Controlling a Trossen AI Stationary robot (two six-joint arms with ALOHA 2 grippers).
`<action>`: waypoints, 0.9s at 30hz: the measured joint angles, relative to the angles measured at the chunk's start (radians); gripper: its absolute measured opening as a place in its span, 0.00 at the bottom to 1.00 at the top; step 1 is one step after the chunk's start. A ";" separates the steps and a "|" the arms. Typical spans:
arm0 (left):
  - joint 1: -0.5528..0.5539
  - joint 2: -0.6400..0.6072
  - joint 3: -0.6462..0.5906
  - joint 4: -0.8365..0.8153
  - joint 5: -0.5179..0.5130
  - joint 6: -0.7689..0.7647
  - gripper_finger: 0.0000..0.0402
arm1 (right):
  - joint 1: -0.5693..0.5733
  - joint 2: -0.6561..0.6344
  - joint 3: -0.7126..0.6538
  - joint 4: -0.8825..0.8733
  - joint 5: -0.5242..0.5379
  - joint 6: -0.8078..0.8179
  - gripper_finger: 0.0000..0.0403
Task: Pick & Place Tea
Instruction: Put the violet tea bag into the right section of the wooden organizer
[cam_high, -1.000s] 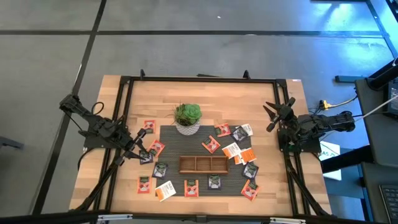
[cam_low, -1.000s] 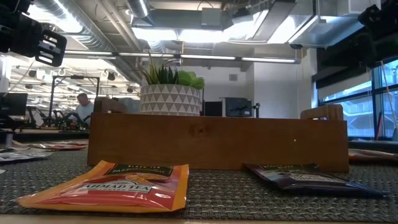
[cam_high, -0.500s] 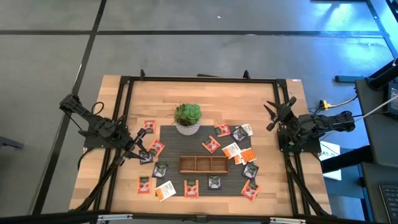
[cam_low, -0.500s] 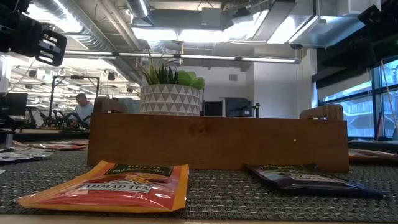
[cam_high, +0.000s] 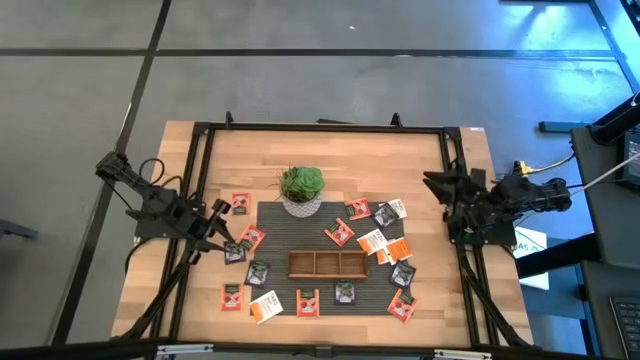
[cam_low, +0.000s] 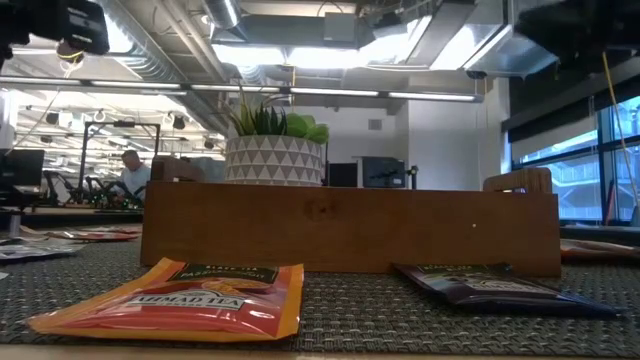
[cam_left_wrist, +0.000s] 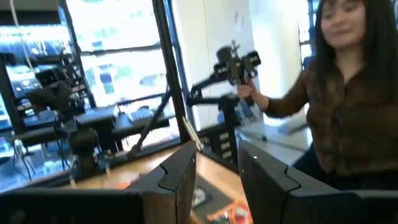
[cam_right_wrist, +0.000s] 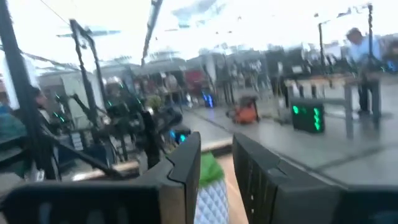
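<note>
From above, you are seeing the tea sachets (cam_high: 372, 241) lying scattered around the wooden tray (cam_high: 327, 264) while the left gripper (cam_high: 217, 222) (fingers spread, empty) is hovering at the mat's (cam_high: 300, 285) edge. The right gripper (cam_high: 437, 183), likewise parted, is rising and turning at the table's (cam_high: 400, 160) right edge. Down low, an orange-red sachet (cam_low: 190, 298) is lying flat before the tray.

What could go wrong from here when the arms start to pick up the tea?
1. The sachets right of the tray lie close together, some seemingly overlapping; the right gripper might lift two at once.
2. They lie flat on the mat, so fingers could slide over one or push it.
3. The plant pot stands just behind the tray; the left gripper could bump it when reaching across.
</note>
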 joint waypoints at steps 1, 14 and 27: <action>0.000 0.000 0.000 0.016 0.000 0.000 0.29 | 0.000 0.000 0.000 0.010 -0.014 -0.018 0.24; 0.000 0.000 0.000 0.055 -0.373 -0.228 0.29 | -0.045 0.350 -0.101 0.229 0.047 0.234 0.24; 0.020 0.116 0.000 0.100 -0.436 -0.387 0.29 | -0.198 0.777 0.103 0.087 -0.135 0.355 0.28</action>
